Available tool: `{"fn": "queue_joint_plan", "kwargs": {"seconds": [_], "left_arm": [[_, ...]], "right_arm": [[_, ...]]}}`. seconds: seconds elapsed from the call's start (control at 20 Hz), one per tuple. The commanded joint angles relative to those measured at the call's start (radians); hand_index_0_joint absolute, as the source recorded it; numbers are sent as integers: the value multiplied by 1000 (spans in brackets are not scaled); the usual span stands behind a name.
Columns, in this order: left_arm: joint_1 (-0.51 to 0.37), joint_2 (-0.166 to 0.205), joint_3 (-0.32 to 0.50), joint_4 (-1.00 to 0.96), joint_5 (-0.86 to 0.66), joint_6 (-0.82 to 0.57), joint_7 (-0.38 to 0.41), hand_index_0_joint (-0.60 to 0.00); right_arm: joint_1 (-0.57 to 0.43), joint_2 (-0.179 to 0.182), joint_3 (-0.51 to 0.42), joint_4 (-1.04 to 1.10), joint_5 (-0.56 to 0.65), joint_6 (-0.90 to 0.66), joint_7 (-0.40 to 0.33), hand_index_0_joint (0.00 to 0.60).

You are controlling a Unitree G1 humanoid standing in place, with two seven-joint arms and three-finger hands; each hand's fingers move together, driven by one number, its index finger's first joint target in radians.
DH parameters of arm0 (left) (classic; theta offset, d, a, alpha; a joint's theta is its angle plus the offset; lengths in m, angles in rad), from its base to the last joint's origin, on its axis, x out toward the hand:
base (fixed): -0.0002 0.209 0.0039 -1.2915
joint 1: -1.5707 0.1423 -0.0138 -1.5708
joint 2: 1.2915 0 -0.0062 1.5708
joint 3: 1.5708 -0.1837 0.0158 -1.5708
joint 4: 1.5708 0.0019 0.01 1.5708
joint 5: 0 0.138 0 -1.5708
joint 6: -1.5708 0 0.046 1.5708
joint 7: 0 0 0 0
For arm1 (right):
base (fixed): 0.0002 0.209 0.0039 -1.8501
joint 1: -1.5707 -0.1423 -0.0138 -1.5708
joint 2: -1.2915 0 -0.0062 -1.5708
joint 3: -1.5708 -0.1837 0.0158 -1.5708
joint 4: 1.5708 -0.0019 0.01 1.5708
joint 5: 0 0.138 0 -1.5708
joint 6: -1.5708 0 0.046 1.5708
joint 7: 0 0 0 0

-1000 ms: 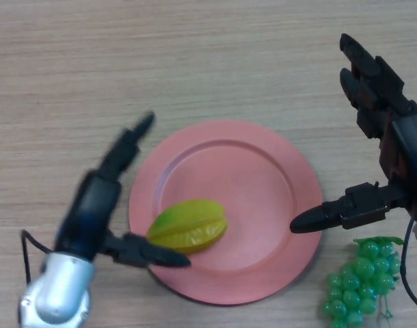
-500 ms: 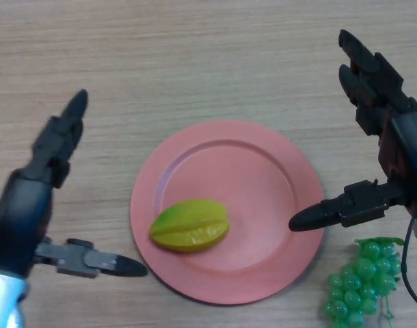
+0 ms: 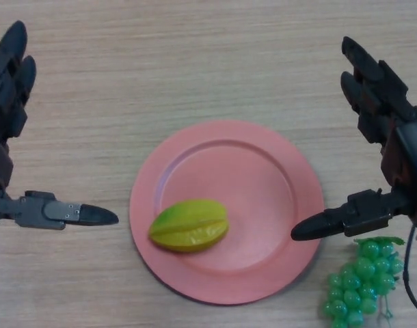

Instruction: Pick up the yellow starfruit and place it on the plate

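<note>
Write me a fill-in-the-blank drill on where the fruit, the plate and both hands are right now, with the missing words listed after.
1. The yellow starfruit lies on the ____ plate.
2. The bunch of green grapes sits on the table off the plate's lower ____ side in the view.
3. The left hand is open and holds ____.
4. The thumb of the open right hand reaches over the plate's ____.

Missing words: pink; right; nothing; rim
</note>
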Motion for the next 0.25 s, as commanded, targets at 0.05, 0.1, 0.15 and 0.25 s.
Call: {"fn": "queue_joint_plan", "kwargs": {"seconds": [0.05, 0.1, 0.15, 0.25], "left_arm": [[-12, 24, 26, -60, -7, -107, 37, 0], [-15, 27, 28, -74, -15, -76, 31, 0], [-17, 28, 29, -81, -16, -67, 32, 0], [-17, 28, 29, -91, -12, -52, 23, 0]], "right_arm": [[-21, -13, -41, -69, 33, -111, -15, 0], [-25, -13, -41, -71, 35, -107, -18, 0], [-26, -14, -41, -74, 34, -104, -18, 0], [-27, -15, -43, -76, 31, -105, -17, 0]]}}
